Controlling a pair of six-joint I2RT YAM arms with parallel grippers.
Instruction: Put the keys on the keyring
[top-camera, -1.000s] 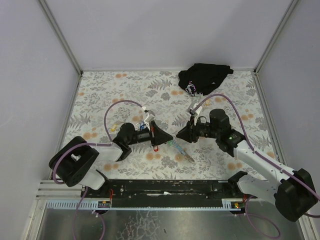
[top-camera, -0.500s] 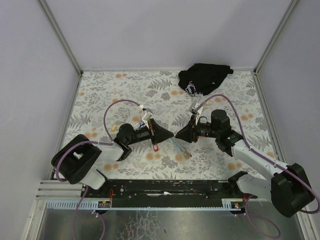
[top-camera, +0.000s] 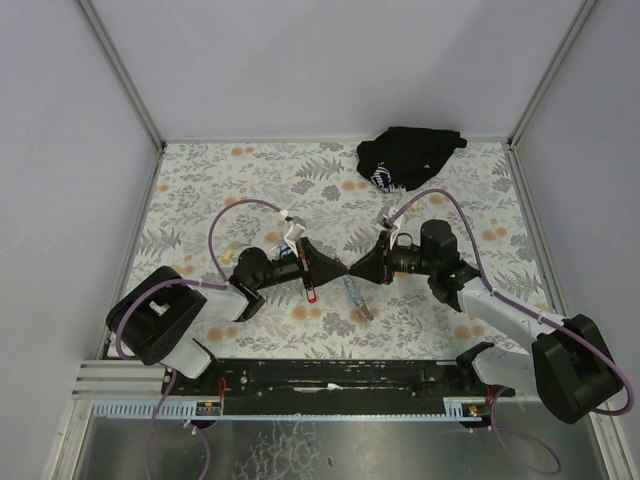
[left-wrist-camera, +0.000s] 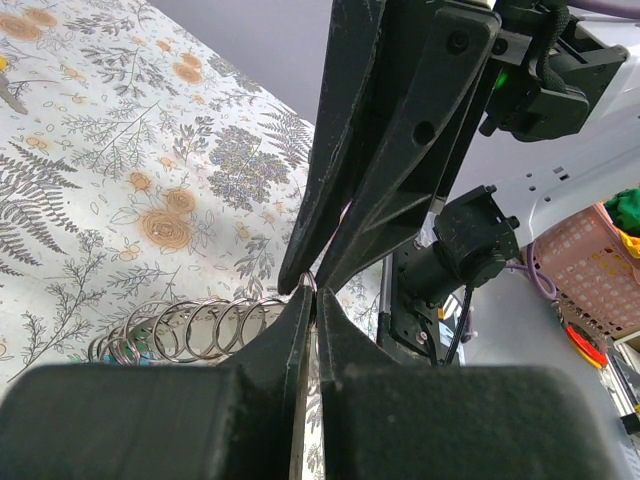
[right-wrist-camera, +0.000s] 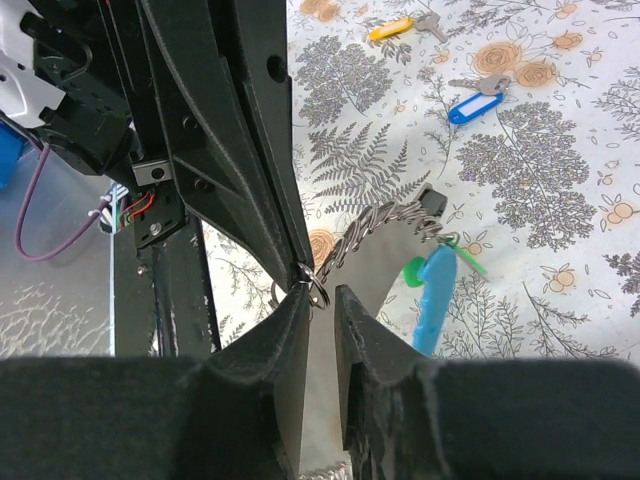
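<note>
My left gripper (top-camera: 343, 267) is shut on a small metal keyring (left-wrist-camera: 310, 283) and holds it above the table. Several linked rings (left-wrist-camera: 190, 328) trail from it to the grey lanyard strap (right-wrist-camera: 385, 262). The strap has a light-blue section (right-wrist-camera: 436, 300) and a green tag (right-wrist-camera: 412, 272). My right gripper (top-camera: 354, 269) meets the left one tip to tip. In the right wrist view its jaws (right-wrist-camera: 322, 293) stand slightly apart, and the ring (right-wrist-camera: 316, 290) rests against one fingertip. A yellow-tagged key (right-wrist-camera: 392, 27) and a blue-tagged key (right-wrist-camera: 474, 106) lie on the cloth. A red tag (top-camera: 312, 293) shows under the left gripper.
A black cloth bundle (top-camera: 405, 156) lies at the back right of the floral tablecloth (top-camera: 250, 180). Purple cables (top-camera: 235, 208) arc over both arms. Grey walls close in the table on three sides. The black base rail (top-camera: 330, 375) runs along the near edge.
My right gripper has hardly moved, and its tips are still at the left gripper's tips. The hanging lanyard strap has shifted a little left. The left gripper has hardly moved.
</note>
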